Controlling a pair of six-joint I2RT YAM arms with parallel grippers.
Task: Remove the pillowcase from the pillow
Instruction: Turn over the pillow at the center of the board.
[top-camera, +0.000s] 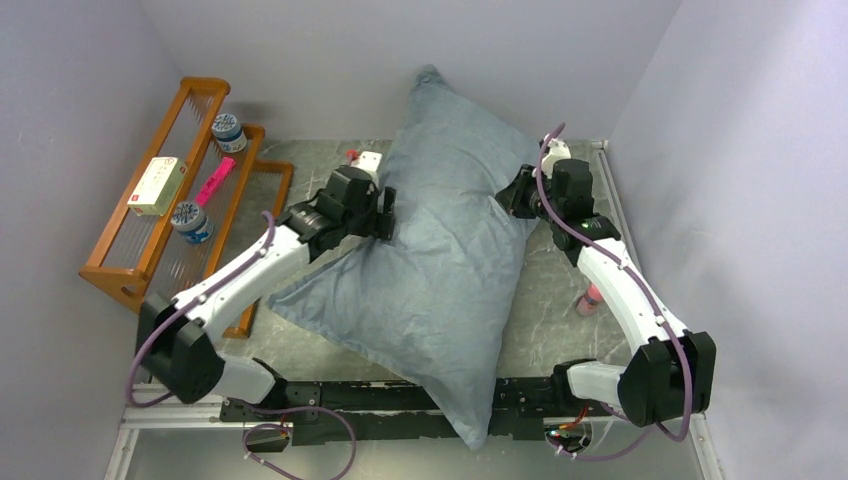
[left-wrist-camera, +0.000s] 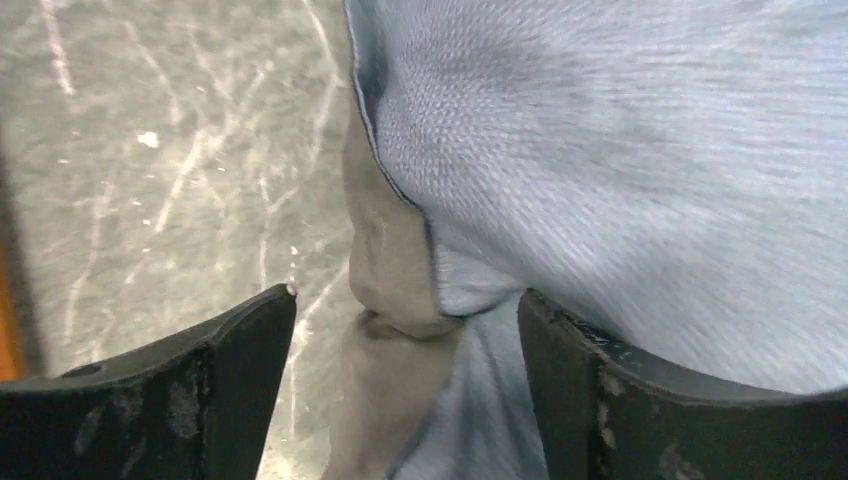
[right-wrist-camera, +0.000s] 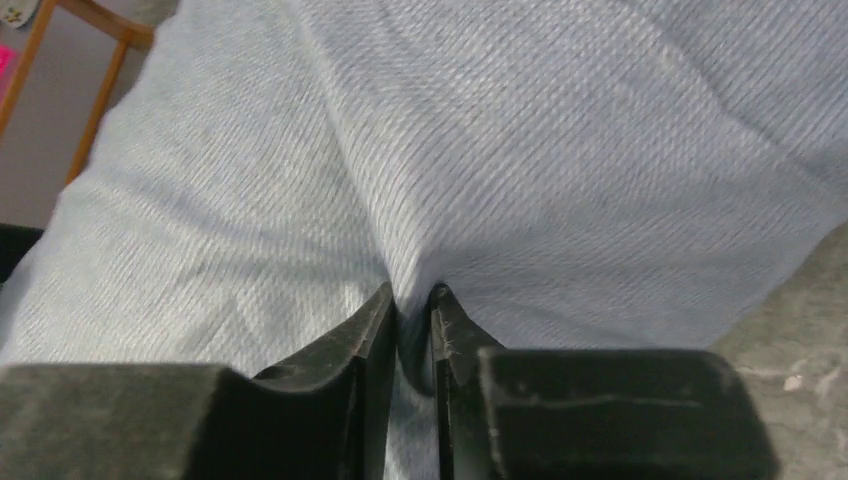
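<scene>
The grey stone table (top-camera: 545, 320) holds the big puffy pillowcase (top-camera: 450, 250). Its blue-grey side is up, and it lies slantwise from the far wall to the near edge. A wooden rack (top-camera: 108, 275) stands at the left. The left gripper (left-wrist-camera: 405, 310) is spread wide at the cloth's left edge, around a beige fold. The right gripper (right-wrist-camera: 412, 300) pinches a small ridge of the pillowcase.

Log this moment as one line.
left end effector: open, straddling pillowcase edge | right end effector: shut on pillowcase fold | pillowcase: not yet off, grey-blue face up
</scene>
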